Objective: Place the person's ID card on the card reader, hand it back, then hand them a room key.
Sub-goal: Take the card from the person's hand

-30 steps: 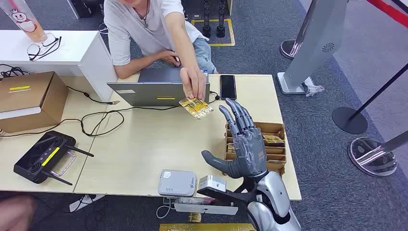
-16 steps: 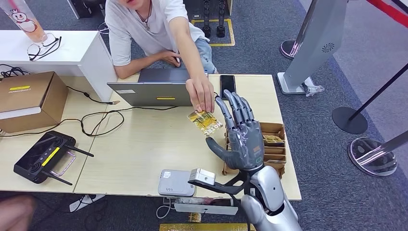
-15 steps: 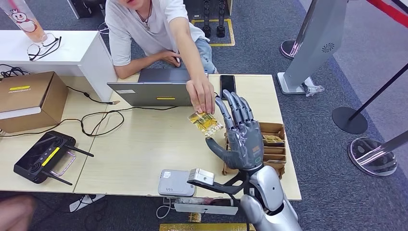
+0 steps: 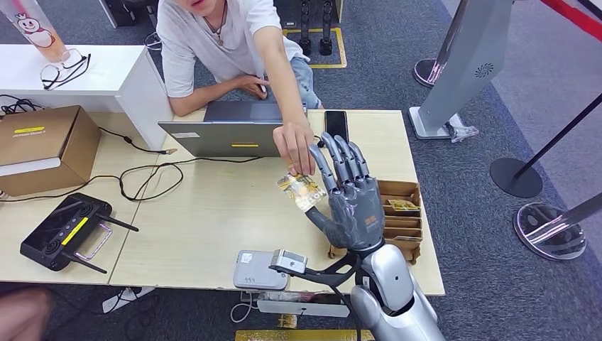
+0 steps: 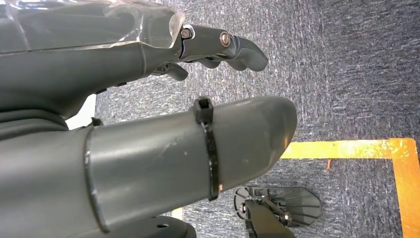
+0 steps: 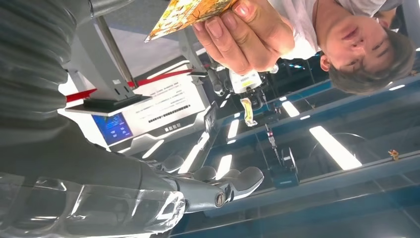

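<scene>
Desk (image 4: 213, 213) | person's hand (image 4: 294, 149) holds ID card (image 4: 301, 190) | right hand (image 4: 348, 199) spread

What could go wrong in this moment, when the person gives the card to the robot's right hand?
1. The right hand is open with its fingers spread, and the person's hand alone grips the card. If the person lets go early, the card may fall on the table.
2. The card sits at the edge of the palm near the thumb, so the fingers may close beside it.
3. The person's fingertips are close to the robot's fingers and could get pinched.
</scene>
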